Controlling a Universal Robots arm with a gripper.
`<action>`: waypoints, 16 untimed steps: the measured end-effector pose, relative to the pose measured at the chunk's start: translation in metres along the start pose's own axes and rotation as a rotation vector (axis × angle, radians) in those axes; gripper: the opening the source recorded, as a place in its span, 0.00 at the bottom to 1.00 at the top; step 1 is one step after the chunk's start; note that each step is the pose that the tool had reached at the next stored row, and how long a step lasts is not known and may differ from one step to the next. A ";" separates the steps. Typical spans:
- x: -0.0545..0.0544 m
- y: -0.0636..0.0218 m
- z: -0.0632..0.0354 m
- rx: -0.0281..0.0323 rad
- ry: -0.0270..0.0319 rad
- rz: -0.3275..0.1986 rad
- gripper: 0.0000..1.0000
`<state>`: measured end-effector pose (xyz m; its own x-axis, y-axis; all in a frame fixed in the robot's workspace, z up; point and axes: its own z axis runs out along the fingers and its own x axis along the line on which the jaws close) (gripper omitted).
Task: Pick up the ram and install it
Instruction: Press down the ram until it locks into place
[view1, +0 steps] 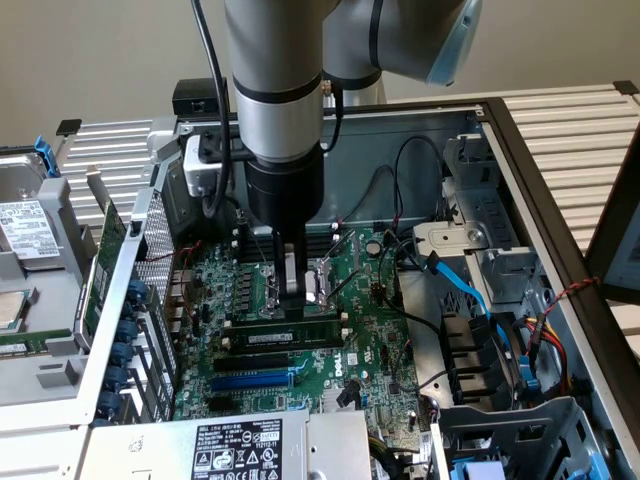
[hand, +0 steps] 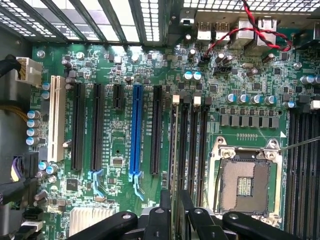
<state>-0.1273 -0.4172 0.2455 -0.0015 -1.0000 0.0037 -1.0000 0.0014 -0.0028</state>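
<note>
Ram (view1: 287, 327) stands edge-down in a motherboard slot inside the open computer case (view1: 520, 170), gripper (view1: 291, 298) open just above it.

The ram (view1: 283, 331) was a long, thin green stick with black chips. It stood on edge in a black memory slot (view1: 290, 323), running from nine to three o'clock.

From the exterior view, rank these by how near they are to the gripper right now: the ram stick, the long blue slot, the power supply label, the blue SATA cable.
1. The ram, directly under the gripper, at its fingertips.
2. The long blue slot, just below on the motherboard.
3. The blue SATA cable, off to the exterior view's right.
4. The power supply label, at the bottom edge; close to the cable in distance, hard to separate.
</note>
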 end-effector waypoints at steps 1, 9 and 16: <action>0.000 0.0015 -0.0003 -0.0001 0.0001 0.000 0.20; 0.000 0.0062 0.0000 -0.0001 0.0036 0.001 0.11; -0.002 0.0065 0.0041 -0.0001 0.0104 0.002 0.11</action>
<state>-0.1338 -0.4153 0.2414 -0.0034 -0.9999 0.0141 -1.0000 0.0034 -0.0027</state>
